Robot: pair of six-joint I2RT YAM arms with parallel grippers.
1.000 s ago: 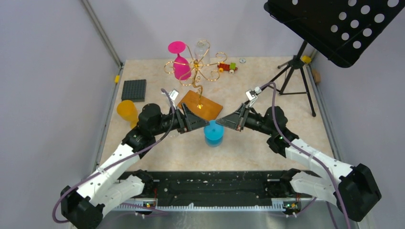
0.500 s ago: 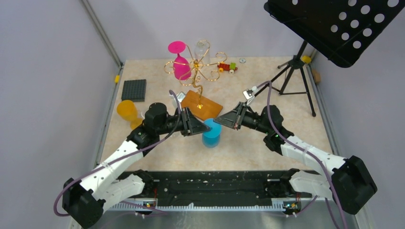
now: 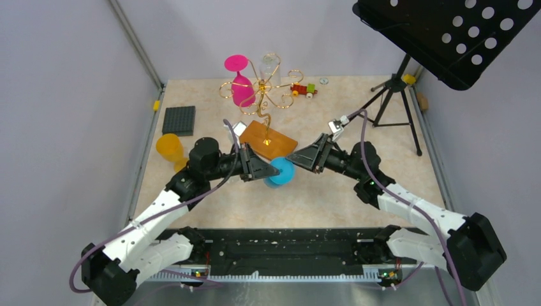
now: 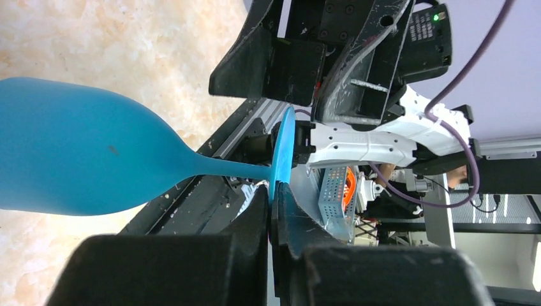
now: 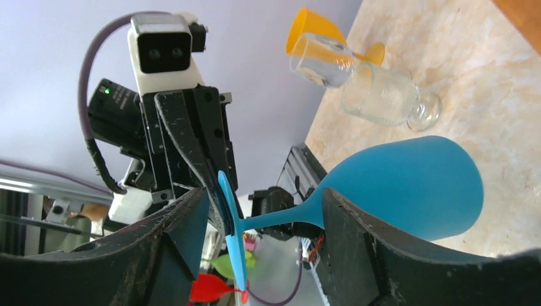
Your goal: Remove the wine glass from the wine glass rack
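Blue glass point(image 3: 281, 172) hangs tilted low over the counter point(image 3: 332, 191), already off the rack point(image 3: 263, 95) and nr its wooden base point(image 3: 268, 140). Left hand point(image 4: 273, 197) pinches only the thin foot rim; right hand point(image 5: 261, 217) is spread wide w/ that foot between its fingers. Risk: the edge grip is slim, so the glass may pivot or slip & strike the counter, esp. if the right hand closes off-centre. Clear glasses point(image 5: 383, 95) and a yellow glass point(image 3: 169, 148) lie close on the left, limiting set-down room. Farther back, a pink glass point(image 3: 241, 89) hangs on the rack; music stand point(image 3: 446, 32) is far right, no obstacle.
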